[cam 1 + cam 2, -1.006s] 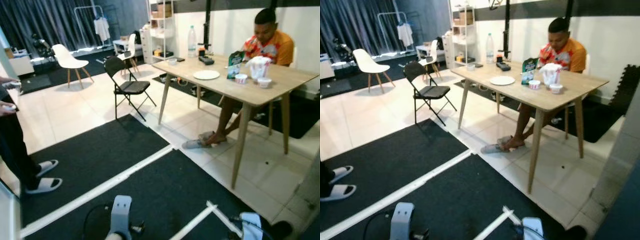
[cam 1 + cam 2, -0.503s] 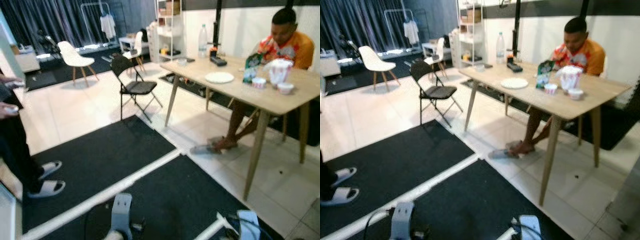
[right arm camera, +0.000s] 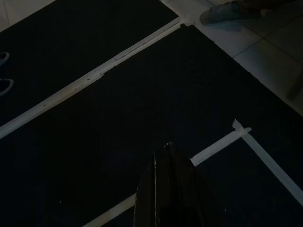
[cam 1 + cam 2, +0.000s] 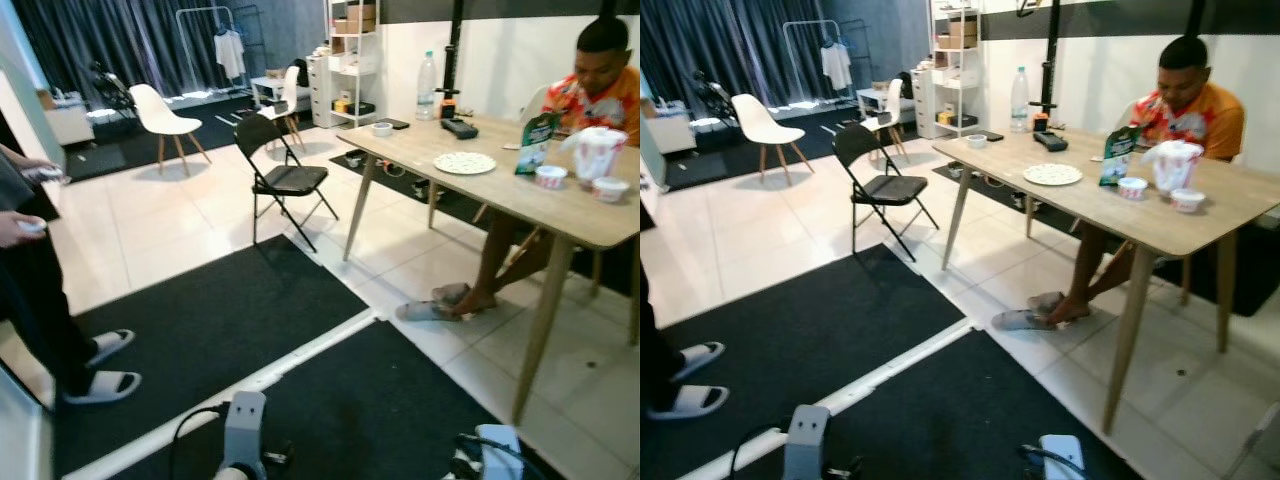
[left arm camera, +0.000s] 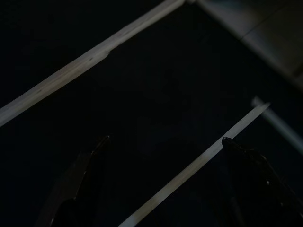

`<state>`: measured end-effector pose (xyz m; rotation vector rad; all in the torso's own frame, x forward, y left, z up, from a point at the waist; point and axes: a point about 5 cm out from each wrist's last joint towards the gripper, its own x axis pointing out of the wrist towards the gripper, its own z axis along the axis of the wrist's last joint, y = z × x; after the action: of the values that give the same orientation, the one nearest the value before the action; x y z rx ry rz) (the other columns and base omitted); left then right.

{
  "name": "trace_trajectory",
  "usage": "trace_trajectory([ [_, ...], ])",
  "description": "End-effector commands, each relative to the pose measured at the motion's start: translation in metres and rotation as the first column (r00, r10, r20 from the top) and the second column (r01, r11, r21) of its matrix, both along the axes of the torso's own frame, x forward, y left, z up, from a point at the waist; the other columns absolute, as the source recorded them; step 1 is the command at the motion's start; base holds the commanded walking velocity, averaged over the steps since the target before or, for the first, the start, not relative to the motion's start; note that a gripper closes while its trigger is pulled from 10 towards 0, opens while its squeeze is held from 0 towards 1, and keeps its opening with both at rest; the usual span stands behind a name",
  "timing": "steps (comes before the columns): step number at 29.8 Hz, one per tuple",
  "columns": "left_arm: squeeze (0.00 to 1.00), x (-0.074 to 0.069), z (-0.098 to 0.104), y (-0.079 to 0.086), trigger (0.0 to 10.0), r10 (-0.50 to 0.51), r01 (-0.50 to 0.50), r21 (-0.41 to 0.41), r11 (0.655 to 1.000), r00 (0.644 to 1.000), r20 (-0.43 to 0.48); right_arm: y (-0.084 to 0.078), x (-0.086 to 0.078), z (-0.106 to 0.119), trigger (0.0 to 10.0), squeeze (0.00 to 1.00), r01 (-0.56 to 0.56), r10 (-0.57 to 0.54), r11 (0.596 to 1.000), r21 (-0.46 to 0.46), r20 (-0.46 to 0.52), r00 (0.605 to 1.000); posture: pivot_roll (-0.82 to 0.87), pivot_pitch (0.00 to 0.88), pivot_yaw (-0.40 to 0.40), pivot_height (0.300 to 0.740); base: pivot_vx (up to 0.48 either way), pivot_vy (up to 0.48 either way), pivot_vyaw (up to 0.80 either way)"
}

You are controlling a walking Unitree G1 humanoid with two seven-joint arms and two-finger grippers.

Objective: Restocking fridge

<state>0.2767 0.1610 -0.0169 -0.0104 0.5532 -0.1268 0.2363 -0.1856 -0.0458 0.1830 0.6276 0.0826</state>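
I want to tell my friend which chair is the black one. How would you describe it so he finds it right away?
Start at the long wooden table where a person sits. Just off its far end, on the pale tiled floor, stands the black folding chair. It has thin metal legs and a dark seat, while the white chair further back near the curtains has a moulded shell and wooden legs.

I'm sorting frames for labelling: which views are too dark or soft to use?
Left eye and right eye views: evenly lit and sharp enough, wooden table and folding chair clear. Left wrist view: very dark, left tool barely outlined over the black mat. Right wrist view: dim but readable, right tool shut.
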Motion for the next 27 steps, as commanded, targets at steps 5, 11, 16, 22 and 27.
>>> trace_trajectory([
  [5,0.00,-0.0080,-0.0074,0.0028,10.0,0.013,-0.013,0.001,1.000,0.999,-0.037,0.0052,-0.0013,-0.0010,10.0,0.00,-0.017,0.017,1.000,0.006,0.004,1.000,-0.06,0.064,0.095,0.740,0.307,0.000,0.00],
  [11,0.00,-0.0080,-0.0074,0.0021,10.0,0.015,-0.015,-0.002,1.000,0.999,-0.036,0.0052,-0.0016,-0.0013,10.0,0.00,-0.017,0.017,1.000,0.011,0.001,1.000,-0.06,0.065,0.095,0.740,0.309,0.000,0.00],
  [16,0.00,-0.0082,-0.0075,0.0019,10.0,0.014,-0.015,-0.002,1.000,0.999,-0.037,0.0056,-0.0019,-0.0015,10.0,0.00,-0.018,0.018,1.000,0.016,0.000,1.000,-0.06,0.065,0.095,0.740,0.308,0.000,0.00],
  [22,0.00,-0.0084,-0.0077,0.0022,10.0,0.015,-0.015,-0.001,1.000,0.999,-0.038,0.0074,-0.0017,-0.0015,10.0,0.00,-0.022,0.022,0.999,0.025,0.000,1.000,-0.06,0.068,0.095,0.740,0.308,0.000,0.00],
  [27,0.00,-0.0087,-0.0079,0.0023,10.0,0.016,-0.016,-0.001,1.000,0.999,-0.039,0.0083,-0.0017,-0.0016,10.0,0.00,-0.027,0.027,0.999,0.028,0.001,1.000,-0.05,0.069,0.094,0.740,0.307,0.000,-0.22],
])
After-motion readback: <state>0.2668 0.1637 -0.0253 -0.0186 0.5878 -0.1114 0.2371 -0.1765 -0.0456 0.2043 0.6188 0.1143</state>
